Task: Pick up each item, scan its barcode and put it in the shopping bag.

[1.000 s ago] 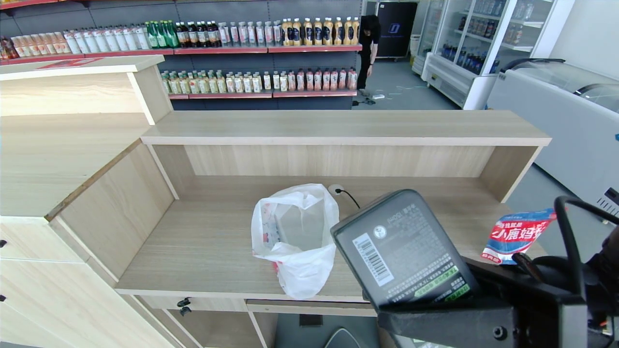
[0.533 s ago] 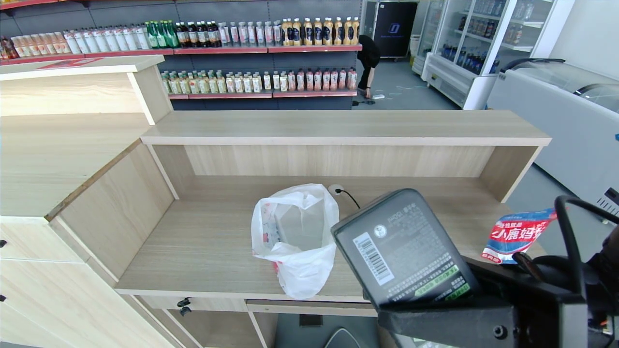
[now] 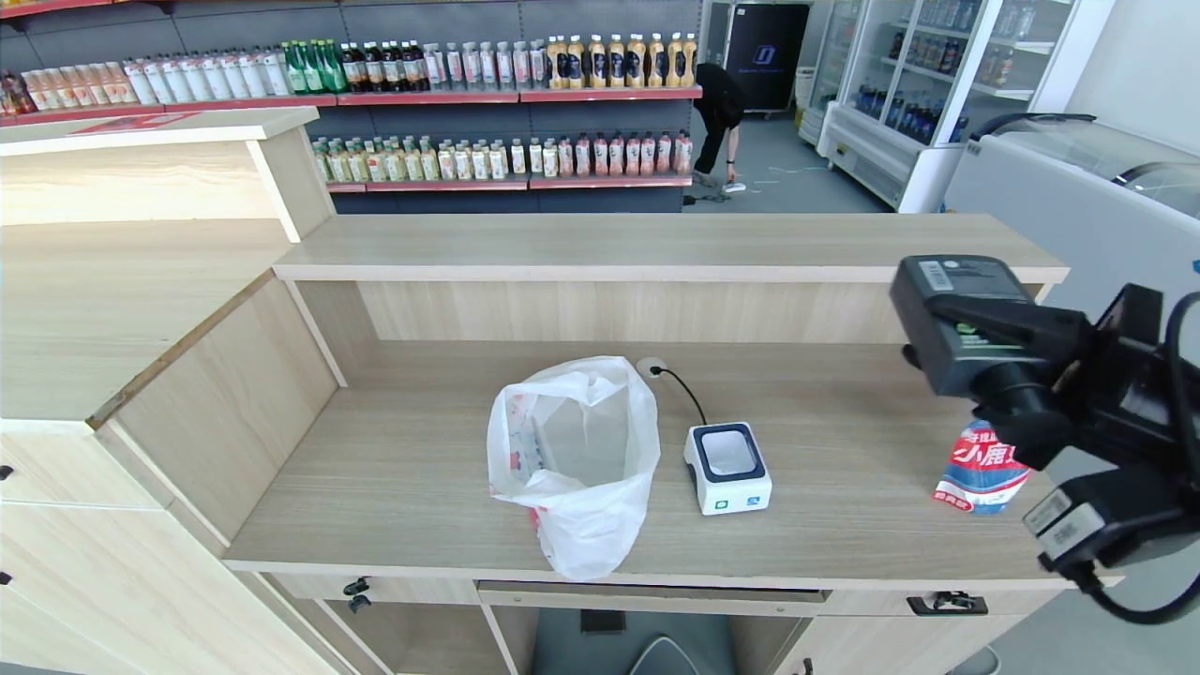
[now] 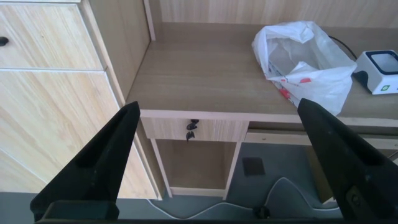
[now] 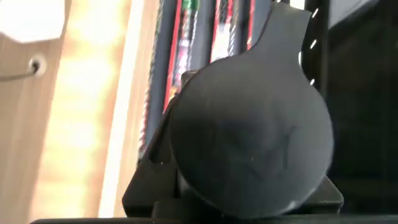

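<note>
Where the pale, straight-grained wooden worktop point(image 3: 844, 441) lies below its raised shelf, we record the following.

Item one: shopping bag point(image 3: 574, 469). It is thin, white, translucent plastic, crumpled, and stands with its mouth open at the middle of the worktop.

Item two: scanner point(image 3: 727, 467). It is a small white block with rounded corners and a dark-framed glass window on its sloped top, just beside the bag at its 3 o'clock. A thin black cable point(image 3: 682, 392) leaves it toward 11 o'clock.

Item three: pouch point(image 3: 975, 466). It is glossy red, white and blue film, soft and puffed. It lies on the worktop well apart from the scanner, at its 3 o'clock, partly hidden behind the right arm.

Item four: black pack point(image 3: 942, 361). It is matt and boxy with rounded corners, and has a white barcode label point(image 3: 937, 275) on its upper face. We find it clenched in the right pincer point(image 3: 994, 328), held in the air at 12 o'clock of the pouch and 2 o'clock of the bag, well apart from both bag and scanner.

Item five: left pincer point(image 4: 219, 106). Its two dark, tapering fingers are spread wide, released. It hangs off the worktop's front edge, well apart from the bag.
</note>
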Available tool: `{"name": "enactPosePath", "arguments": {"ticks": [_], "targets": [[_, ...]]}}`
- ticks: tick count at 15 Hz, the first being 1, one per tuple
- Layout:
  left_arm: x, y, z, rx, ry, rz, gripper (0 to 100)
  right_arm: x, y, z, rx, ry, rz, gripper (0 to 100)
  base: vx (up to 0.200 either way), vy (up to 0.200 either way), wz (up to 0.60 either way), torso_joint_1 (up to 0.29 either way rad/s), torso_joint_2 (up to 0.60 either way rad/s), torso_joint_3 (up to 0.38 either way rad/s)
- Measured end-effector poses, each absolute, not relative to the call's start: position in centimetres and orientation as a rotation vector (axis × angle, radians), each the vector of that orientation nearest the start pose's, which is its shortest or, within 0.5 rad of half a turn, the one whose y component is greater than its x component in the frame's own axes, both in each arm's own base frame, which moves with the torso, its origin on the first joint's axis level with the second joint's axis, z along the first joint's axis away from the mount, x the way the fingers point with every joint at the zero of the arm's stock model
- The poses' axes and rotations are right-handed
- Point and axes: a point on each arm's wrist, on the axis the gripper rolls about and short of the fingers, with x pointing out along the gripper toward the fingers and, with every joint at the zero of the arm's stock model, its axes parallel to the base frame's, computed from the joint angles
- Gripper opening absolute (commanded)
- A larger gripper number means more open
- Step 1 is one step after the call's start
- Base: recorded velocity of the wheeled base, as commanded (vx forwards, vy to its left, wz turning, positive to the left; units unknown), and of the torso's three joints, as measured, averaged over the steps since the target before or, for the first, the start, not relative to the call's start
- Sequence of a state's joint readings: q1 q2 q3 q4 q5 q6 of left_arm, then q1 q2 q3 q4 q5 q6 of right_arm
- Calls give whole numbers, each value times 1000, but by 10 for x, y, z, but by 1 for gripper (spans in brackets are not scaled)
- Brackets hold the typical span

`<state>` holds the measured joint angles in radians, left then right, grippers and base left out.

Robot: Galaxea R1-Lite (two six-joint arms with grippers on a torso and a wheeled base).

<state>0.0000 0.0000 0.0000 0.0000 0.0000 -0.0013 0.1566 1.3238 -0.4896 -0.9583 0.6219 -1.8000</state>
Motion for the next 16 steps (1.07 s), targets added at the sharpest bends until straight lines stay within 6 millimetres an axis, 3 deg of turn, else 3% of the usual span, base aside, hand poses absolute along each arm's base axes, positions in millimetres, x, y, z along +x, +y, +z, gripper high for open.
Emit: {"name": "enactPosePath", "arguments": {"ticks": [3, 5, 8, 10, 12, 14, 16], "targets": [[-23, 0, 75, -1, 0, 0, 100, 179, -39, 225, -1477, -365, 243, 0, 0, 0, 0, 0, 0, 0], [-23, 0, 75, -1, 0, 0, 100, 161, -68, 223, -1204, -189, 144, 0, 0, 0, 300, 1, 6, 1], [-23, 0, 75, -1, 0, 0, 100, 152, -75, 222, -940, -25, -69, 0, 0, 0, 600, 5, 2, 2], [-23, 0, 75, -1, 0, 0, 100, 153, -67, 215, -672, 79, -164, 0, 0, 0, 0, 0, 0, 0], [-23, 0, 75, -1, 0, 0, 100, 154, -53, 200, -353, 239, -100, 0, 0, 0, 0, 0, 0, 0], [-23, 0, 75, -1, 0, 0, 100, 158, -45, 201, -44, 250, -3, 0, 0, 0, 0, 0, 0, 0], [-23, 0, 75, -1, 0, 0, 100, 173, -46, 200, 107, 279, 61, 0, 0, 0, 0, 0, 0, 0]]}}
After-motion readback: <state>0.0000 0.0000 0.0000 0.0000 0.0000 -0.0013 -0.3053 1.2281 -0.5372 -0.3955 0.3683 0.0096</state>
